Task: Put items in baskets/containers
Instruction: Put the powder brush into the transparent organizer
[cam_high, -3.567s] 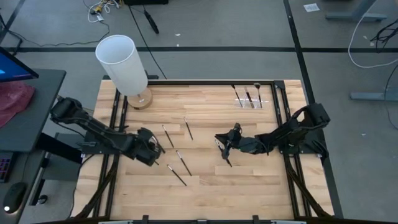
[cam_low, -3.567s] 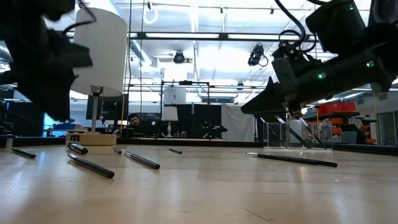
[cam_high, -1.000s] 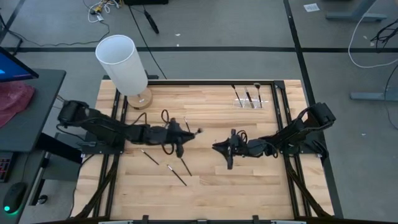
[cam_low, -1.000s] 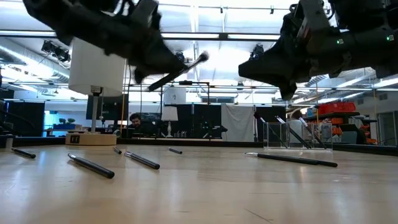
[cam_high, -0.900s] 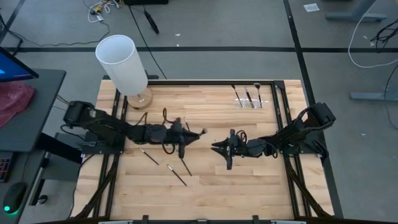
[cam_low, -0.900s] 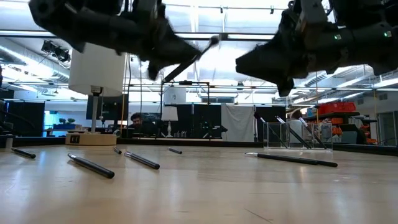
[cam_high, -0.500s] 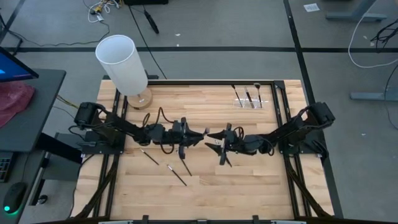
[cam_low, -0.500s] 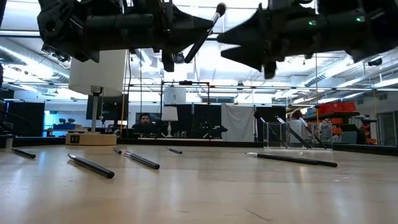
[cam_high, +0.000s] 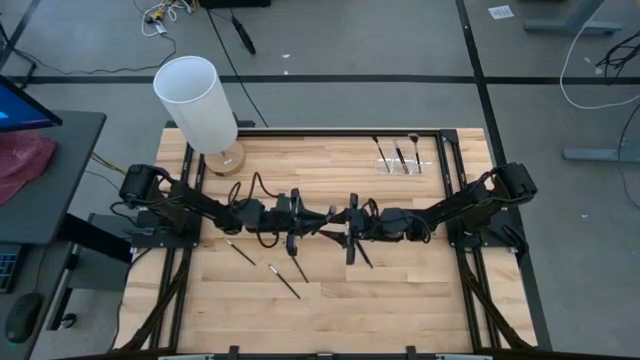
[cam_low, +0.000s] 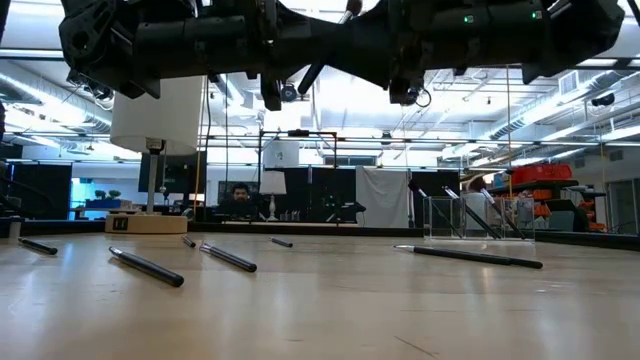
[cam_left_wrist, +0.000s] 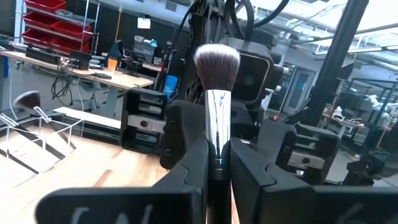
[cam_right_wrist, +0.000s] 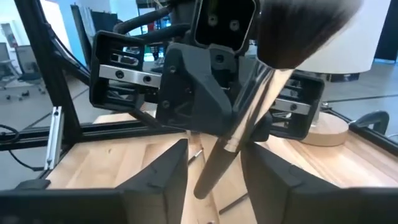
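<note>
While the left claw (cam_left_wrist: 217, 171) grips a makeup brush (cam_left_wrist: 217, 93) above the worktop (cam_high: 400, 300), the right claw (cam_right_wrist: 214, 162) brackets it, fingers apart.

The fluffy-bristled makeup brush (cam_left_wrist: 217, 93) has a glossy chrome metal ferrule; the pale wooden slatted tabletop (cam_high: 400, 290) looks smooth and matt.
</note>
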